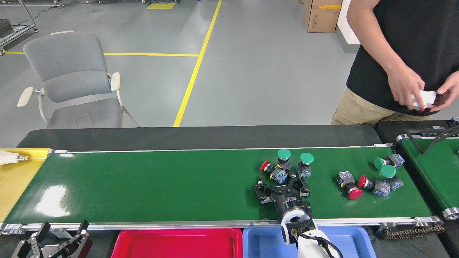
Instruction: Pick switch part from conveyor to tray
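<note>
The conveyor is a long glossy green belt with silver rails. On its right half lie several switch parts. A close cluster holds a red-capped one and two green-capped ones. Further right are two red-capped parts and two green-capped parts. My right gripper is down at the belt, closing on the front of the cluster. My left gripper stands open below the belt's near left corner. A red tray and a blue tray sit along the near edge.
A yellow tray with a white object adjoins the belt's left end. A shorter green belt angles in at the right. A person stands behind the right end, holding a white item. A grey chair is beyond.
</note>
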`<state>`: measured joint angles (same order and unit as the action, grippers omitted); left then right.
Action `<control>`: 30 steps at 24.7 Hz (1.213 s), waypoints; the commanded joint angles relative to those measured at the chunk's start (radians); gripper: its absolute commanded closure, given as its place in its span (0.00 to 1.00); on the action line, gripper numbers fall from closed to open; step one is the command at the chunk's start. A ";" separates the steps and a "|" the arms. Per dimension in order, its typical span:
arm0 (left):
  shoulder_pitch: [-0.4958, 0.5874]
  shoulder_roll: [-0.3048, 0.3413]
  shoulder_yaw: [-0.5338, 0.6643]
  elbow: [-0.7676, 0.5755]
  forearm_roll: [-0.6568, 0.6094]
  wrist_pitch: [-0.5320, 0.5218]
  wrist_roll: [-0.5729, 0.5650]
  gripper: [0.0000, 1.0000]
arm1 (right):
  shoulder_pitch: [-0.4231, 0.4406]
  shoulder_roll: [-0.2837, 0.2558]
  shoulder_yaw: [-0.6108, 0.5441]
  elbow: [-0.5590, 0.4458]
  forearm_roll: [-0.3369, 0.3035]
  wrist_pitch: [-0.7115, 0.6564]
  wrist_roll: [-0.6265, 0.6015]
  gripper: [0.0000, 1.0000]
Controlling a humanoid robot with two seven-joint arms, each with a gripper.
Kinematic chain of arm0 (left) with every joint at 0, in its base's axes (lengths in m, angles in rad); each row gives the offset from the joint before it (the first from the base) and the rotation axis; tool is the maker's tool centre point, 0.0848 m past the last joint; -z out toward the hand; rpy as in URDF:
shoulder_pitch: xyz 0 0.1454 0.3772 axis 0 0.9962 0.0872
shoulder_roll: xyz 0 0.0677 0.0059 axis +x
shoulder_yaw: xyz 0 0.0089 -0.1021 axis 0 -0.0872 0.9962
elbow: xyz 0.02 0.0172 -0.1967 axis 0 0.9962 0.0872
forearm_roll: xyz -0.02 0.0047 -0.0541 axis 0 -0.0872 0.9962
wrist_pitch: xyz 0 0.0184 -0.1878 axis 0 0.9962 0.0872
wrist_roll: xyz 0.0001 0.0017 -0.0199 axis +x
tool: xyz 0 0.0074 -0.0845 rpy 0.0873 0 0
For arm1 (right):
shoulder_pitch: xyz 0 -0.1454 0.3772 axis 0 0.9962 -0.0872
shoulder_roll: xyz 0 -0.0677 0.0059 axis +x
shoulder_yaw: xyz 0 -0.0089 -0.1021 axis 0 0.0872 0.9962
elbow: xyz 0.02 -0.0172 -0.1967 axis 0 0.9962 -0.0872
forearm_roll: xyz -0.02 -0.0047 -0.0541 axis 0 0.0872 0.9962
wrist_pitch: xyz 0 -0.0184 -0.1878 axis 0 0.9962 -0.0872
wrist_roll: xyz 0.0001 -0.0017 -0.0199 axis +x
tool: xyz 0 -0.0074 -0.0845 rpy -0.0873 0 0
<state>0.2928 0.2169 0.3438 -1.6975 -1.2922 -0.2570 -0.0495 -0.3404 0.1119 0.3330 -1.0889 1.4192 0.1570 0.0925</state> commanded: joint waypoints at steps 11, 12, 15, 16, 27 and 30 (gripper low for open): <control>0.005 0.012 -0.008 -0.010 -0.006 -0.001 -0.010 0.00 | 0.207 -0.095 0.245 -0.436 0.001 -0.278 -0.028 0.95; 0.005 0.012 -0.008 -0.010 -0.006 -0.002 -0.010 0.00 | 0.242 -0.121 0.270 -0.488 0.003 -0.346 -0.028 0.84; 0.005 0.012 -0.009 -0.011 -0.004 -0.004 -0.010 0.00 | 0.282 -0.135 0.307 -0.520 0.006 -0.439 -0.028 0.01; 0.003 0.015 -0.009 -0.011 -0.006 -0.005 -0.010 0.00 | 0.282 -0.135 0.314 -0.516 0.006 -0.447 -0.028 0.00; 0.019 0.002 -0.011 -0.022 -0.006 -0.010 -0.010 0.00 | 0.489 -0.066 -0.141 -0.572 -0.032 -0.212 -0.163 0.00; 0.003 0.002 -0.068 -0.027 -0.010 -0.004 -0.012 0.00 | 0.577 -0.063 -0.276 -0.591 -0.037 -0.186 -0.238 0.00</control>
<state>0.3078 0.2165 0.2932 -1.7098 -1.2983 -0.2665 -0.0636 0.2325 0.0420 0.0901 -1.6588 1.3851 -0.0576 -0.0914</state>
